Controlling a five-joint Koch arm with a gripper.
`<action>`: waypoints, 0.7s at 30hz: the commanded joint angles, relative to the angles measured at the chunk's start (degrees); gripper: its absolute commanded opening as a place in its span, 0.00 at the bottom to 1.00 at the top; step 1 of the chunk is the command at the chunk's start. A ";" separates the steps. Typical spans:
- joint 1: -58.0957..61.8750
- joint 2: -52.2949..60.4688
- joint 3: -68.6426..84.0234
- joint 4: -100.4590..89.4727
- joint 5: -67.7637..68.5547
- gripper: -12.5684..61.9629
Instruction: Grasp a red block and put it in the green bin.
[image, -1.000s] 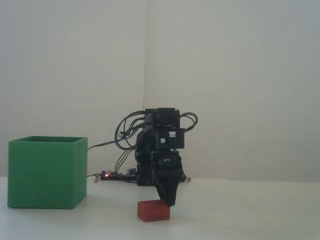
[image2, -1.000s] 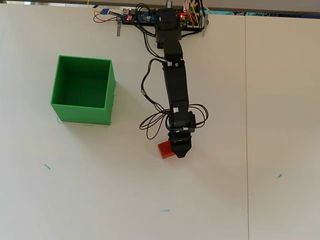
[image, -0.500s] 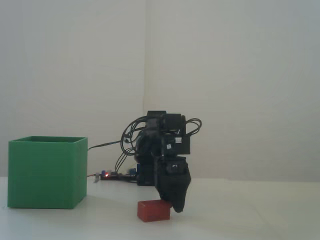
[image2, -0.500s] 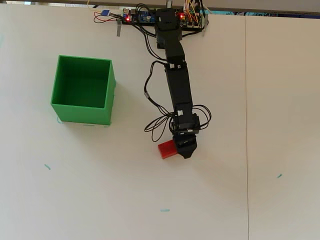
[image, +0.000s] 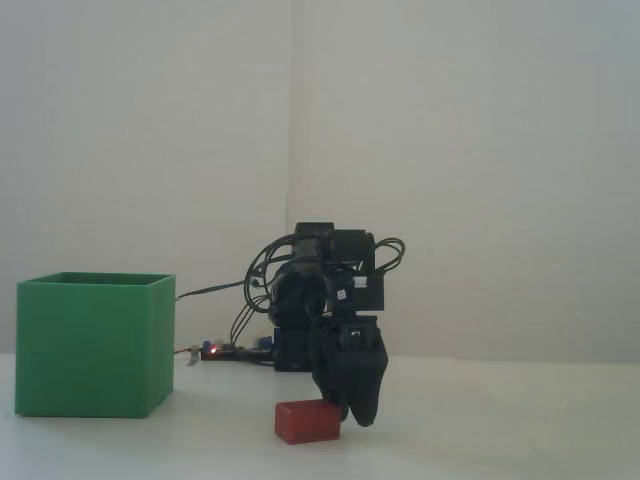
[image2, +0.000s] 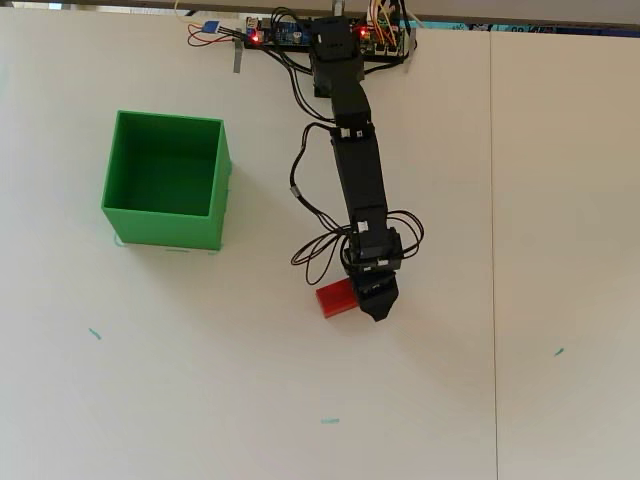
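1. The gripper (image2: 377, 306) is lowered to the table just beside the red block (image2: 335, 300), at the block's right end in the overhead view. In the fixed view the gripper (image: 358, 412) is seen with two fingertips. The jaws' tips lie side by side in that view, slightly open. No hold on the block is shown.

2. The red block (image: 307, 421) is found flat on the white table (image2: 250, 400), touching or nearly touching the gripper's left flank. It is not lifted.

3. Change noted: against the pictures of a second ago, the gripper head has shifted rightward and slightly down. In the overhead view more of the block's top is now uncovered, where earlier its right part was hidden under the gripper. The block itself appears unmoved.

4. Reading of this: the tool is judged to be repositioning beside the block rather than straddling it. The grasp step is taken as not yet achieved. A sideways correction toward the block is probably called for before closing.

5. The green bin (image2: 164, 181) is seen well apart, up and to the left in the overhead view, open-topped and empty. In the fixed view the green bin (image: 92, 345) stands far taller than the block, so a clear lift will be needed.

6. The arm's base and control board (image2: 300, 35) are at the table's far edge.
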 joint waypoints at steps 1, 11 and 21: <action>0.00 0.44 -2.55 -1.41 -0.70 0.64; -0.53 -0.18 -2.55 -1.49 -0.26 0.64; -2.81 0.00 -2.64 -1.49 -0.18 0.64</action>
